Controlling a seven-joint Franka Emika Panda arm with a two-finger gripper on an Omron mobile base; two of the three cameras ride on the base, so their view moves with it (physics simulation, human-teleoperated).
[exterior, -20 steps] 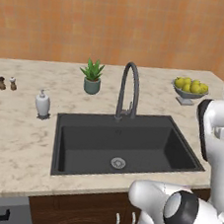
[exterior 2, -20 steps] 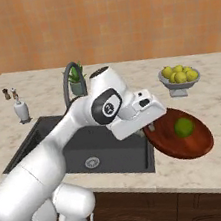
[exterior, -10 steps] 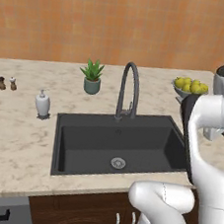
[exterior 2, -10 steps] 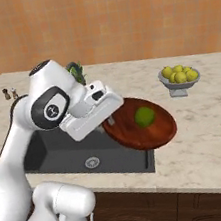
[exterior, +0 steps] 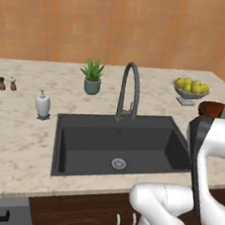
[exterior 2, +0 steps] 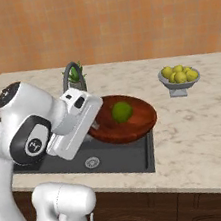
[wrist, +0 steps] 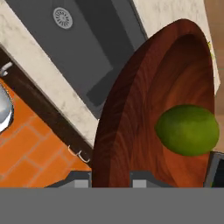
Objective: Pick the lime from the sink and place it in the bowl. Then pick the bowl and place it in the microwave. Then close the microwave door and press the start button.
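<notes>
Jaws are pinched on the near rim of the bowl [exterior 2: 126, 117], one finger inside the wall and one outside. The gripper [wrist: 110, 177] has hoisted it clear of the counter and swung it left in the last second, so it now hangs over the right end of the sink [exterior 2: 118, 159]. Looks like the carry to the microwave is underway. The lime [exterior 2: 122, 111] sits inside the bowl. Sink basin holds nothing but its drain [exterior: 118, 163]. The footed bowl of lemons [exterior 2: 179, 77] sits off to the right.
</notes>
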